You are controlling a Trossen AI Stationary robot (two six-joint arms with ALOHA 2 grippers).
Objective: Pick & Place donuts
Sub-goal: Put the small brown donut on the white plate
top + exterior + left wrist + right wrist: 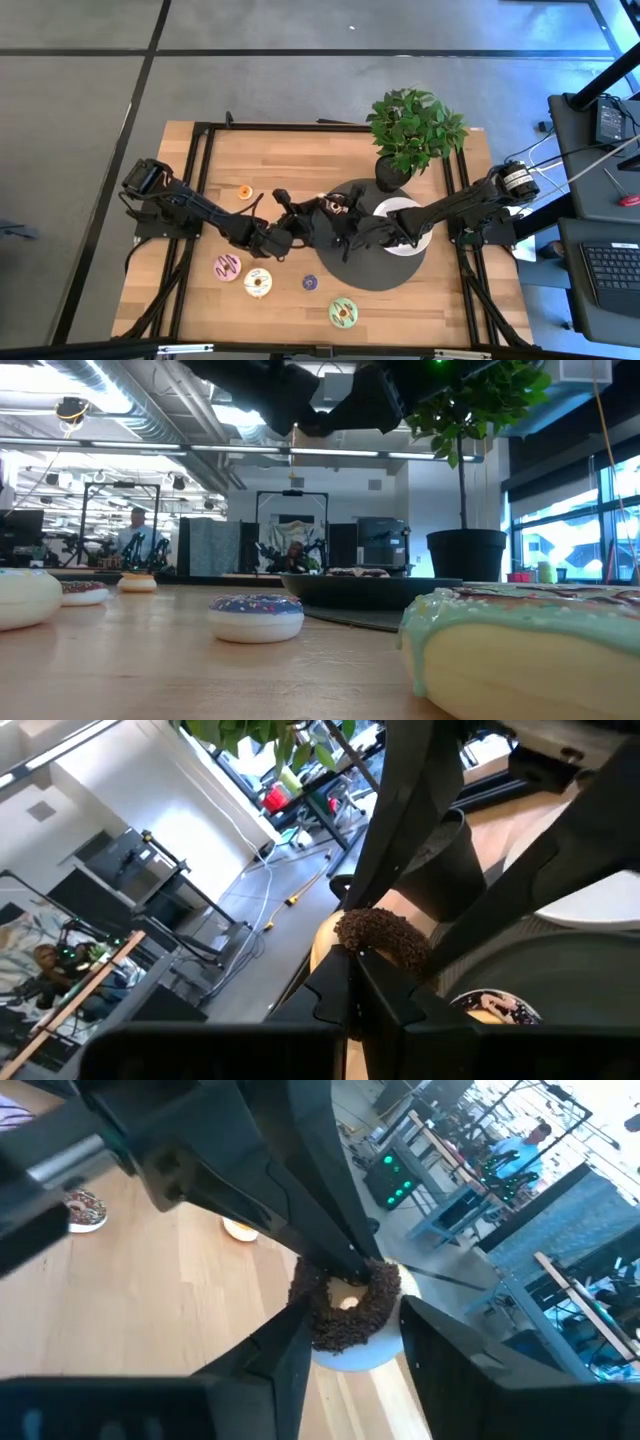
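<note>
Pinching brown donut [345,1305] from one side, left gripper [352,1270]; right gripper [352,1348] spread around same donut. Both meet above black plate [375,270] rim. Only wrist views show handover; open wood toward purple donut [310,283].

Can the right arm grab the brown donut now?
Probably yes. The brown donut sits right inside the open right pincer, with nothing blocking it. But the left pincer is gripping it too.
</note>
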